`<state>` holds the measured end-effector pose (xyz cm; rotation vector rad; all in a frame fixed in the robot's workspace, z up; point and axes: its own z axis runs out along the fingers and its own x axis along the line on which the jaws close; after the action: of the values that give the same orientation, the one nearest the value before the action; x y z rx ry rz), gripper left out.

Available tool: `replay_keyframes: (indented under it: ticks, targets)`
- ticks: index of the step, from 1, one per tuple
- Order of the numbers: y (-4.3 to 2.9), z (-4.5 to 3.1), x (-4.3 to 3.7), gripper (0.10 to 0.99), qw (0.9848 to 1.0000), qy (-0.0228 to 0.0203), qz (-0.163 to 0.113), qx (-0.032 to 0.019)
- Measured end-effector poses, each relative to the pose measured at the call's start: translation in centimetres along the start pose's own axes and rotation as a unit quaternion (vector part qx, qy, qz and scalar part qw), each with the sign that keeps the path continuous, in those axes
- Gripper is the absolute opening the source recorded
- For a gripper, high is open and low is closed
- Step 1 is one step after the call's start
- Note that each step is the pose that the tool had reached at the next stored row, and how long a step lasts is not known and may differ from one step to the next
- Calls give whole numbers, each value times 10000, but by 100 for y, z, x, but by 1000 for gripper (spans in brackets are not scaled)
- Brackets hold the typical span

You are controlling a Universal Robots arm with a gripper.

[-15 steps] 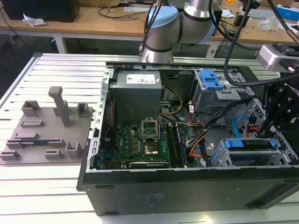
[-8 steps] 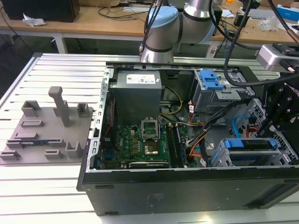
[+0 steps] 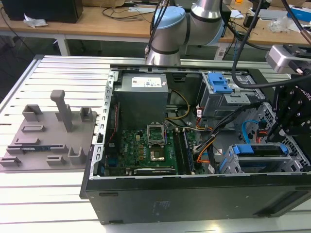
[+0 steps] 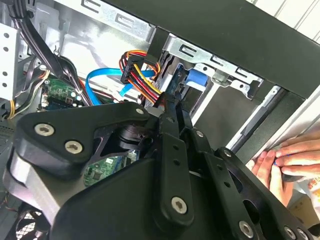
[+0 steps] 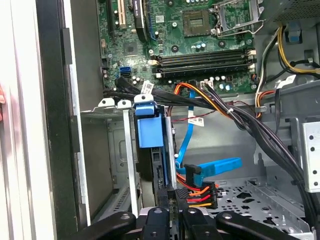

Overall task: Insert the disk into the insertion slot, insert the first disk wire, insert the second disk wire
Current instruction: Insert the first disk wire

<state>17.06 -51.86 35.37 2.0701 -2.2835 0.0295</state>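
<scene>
Silver-grey tubular arm (image 3: 206, 9) with pale blue rounded joint caps (image 3: 169, 23). Black cables (image 3: 236, 53) looped alongside. Grey box-shaped camera (image 3: 286, 57) mounted near the wrist. Matte black end effector (image 4: 169, 107), built of flat angular link plates (image 4: 75, 135), rounded at the corners, studded with silver round-head screws (image 4: 179, 205).

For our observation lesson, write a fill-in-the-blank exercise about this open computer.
1. The silver rectangular disk sits in a plastic caddy coloured ____.
2. The black end effector reaches into the open black computer ____.
3. In the second wrist view, a person's ____ lies outside it.
Missing words: blue; case; hand.
</scene>
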Motion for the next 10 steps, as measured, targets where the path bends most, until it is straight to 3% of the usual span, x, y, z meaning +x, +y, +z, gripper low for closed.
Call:
replay_keyframes:
  ticks: [10]
  targets:
    - [-4,26,24,169,10000,0,-32,2]
